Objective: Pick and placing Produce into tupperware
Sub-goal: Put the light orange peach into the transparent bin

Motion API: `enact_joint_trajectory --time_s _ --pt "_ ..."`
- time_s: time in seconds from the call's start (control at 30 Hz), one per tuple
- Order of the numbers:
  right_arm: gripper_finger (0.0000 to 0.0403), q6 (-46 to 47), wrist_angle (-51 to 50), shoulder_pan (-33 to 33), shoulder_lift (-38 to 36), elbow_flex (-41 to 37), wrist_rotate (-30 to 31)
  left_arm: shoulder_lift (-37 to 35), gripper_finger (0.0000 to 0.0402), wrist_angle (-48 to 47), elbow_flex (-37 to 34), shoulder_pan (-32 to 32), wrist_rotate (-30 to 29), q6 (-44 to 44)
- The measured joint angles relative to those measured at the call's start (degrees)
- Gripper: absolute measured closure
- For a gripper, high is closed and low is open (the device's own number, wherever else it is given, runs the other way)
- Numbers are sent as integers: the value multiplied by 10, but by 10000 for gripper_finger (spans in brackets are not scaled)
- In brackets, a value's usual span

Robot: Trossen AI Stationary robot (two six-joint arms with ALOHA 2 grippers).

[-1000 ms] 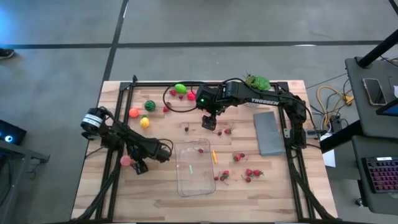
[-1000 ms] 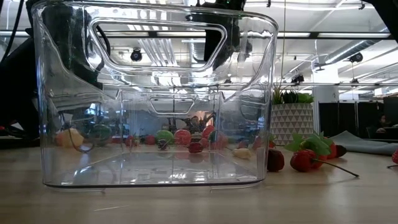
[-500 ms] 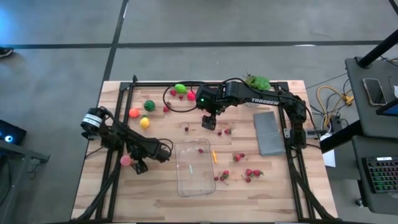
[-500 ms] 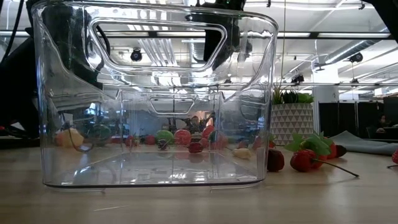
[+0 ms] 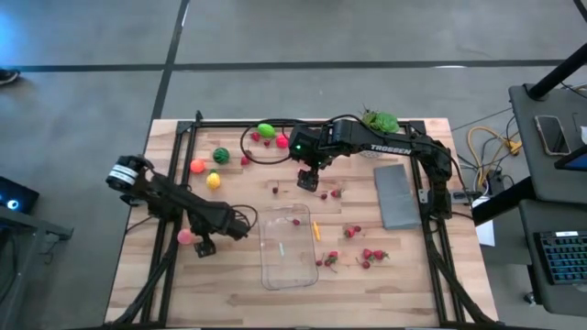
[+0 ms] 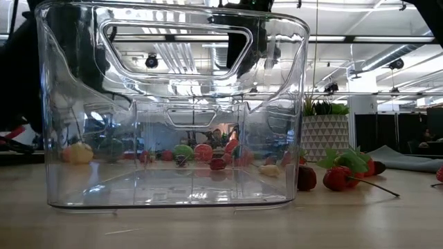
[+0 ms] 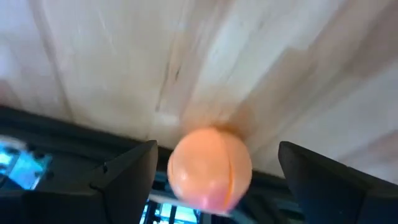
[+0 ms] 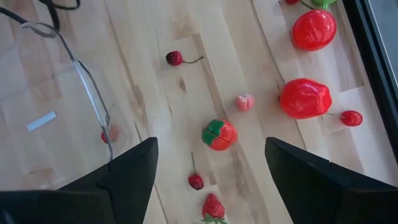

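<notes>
Tupperware point(image 6: 173, 111) fills the near part of the low view; in the high view it is seen at the front middle of the tabletop point(image 5: 165, 275). Only one small red piece point(image 5: 295, 221) is seen inside it, near its far wall, so the task is judged to be at an early stage. Most of the Produce is not yet placed.

Beside the container, to its left, the left claw point(image 5: 204, 246) is held low over a pink-orange ball point(image 7: 209, 168). In the left wrist view the fingers point(image 7: 127, 177) are spread wide on both sides of the ball, and nothing is gripped.

On the other side, red strawberry pieces point(image 5: 371, 256) are scattered near the container, and a grey slab point(image 5: 396, 195) lies farther right.

Farther back, the right claw point(image 5: 307, 180) is held above the tabletop with its fingers point(image 8: 127, 174) wide apart and empty; a red-and-green piece point(image 8: 219, 134) lies under it. At the far edge, a green fruit point(image 5: 266, 130) and other pieces are waiting, with a yellow one nearer, at the back left.
</notes>
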Motion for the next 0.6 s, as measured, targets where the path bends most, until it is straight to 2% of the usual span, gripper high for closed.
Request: enact_joint_trajectory --time_s 0.2,0.4,0.6 --pt "115 0 2 0 0 0 0 -21 82 -18 -6 -6 38 13" --pt "115 4 2 0 0 0 0 9 82 -1 -23 -25 93 18" --pt "115 4 3 0 0 0 0 33 82 0 -25 -43 97 18"
